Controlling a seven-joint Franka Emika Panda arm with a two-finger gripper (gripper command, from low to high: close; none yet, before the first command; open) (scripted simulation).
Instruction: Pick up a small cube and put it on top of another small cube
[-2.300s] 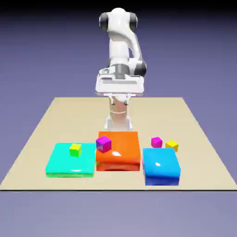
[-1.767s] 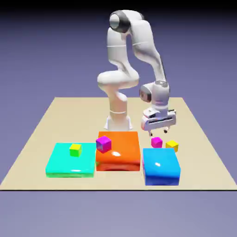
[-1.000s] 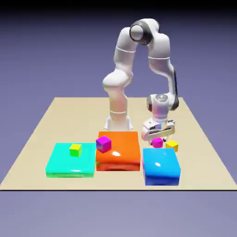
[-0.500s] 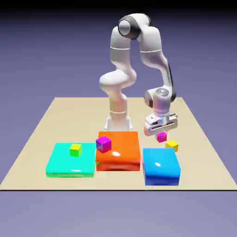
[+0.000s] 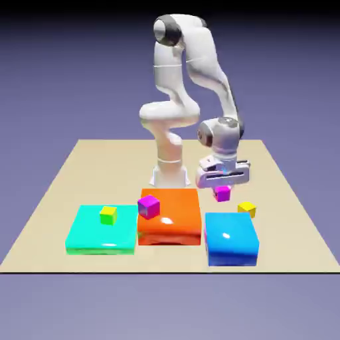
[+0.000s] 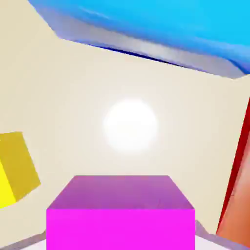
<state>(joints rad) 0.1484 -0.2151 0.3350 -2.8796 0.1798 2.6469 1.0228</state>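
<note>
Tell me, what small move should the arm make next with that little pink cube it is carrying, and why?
Probably carry it toward the exterior view's left. The gripper is shut on the small magenta cube, which hangs above the table. The larger magenta-and-purple cube it belongs on sits on the orange block, off to that side, with its top bare.

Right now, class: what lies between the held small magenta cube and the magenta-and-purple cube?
In the exterior view, only the orange block's top lies between the small magenta cube and the magenta-and-purple cube.
</note>
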